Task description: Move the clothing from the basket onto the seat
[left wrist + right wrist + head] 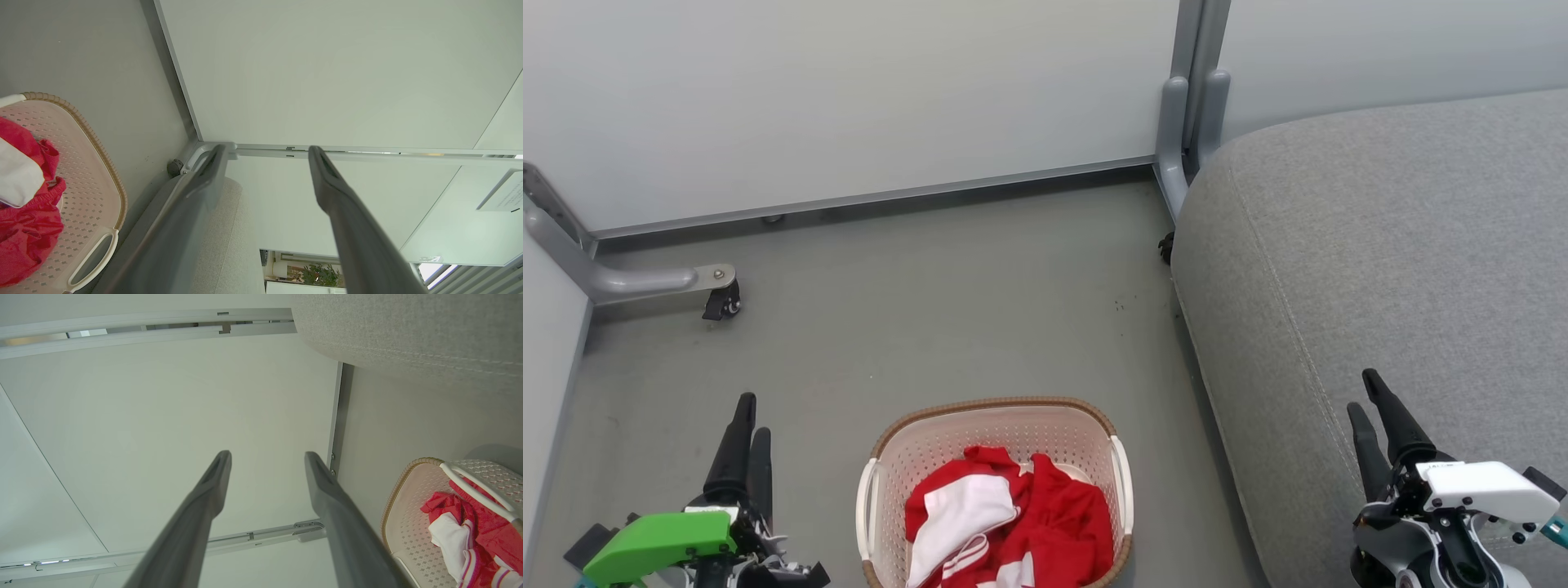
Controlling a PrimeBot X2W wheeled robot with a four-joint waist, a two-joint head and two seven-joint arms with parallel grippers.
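**Clothing: lying in basket**

Red-and-white clothing (pixel 1013 523) is lying heaped in the basket (pixel 996 406), which is sitting on the floor (pixel 931 310) at 6 o'clock. The grey seat (pixel 1380 269) is lying at 3 o'clock, just beside it. The left end effector (pixel 753 415), at 8 o'clock, and the right end effector (pixel 1363 390), at 4 o'clock, are both hanging with fingers parted, gripping nothing.

Even soft light, sharp, wrist views distorted.

right gripper (pixel 267 455) spread | clothing (pixel 486 528) in basket (pixel 404 533) | seat (pixel 408 335) upper right
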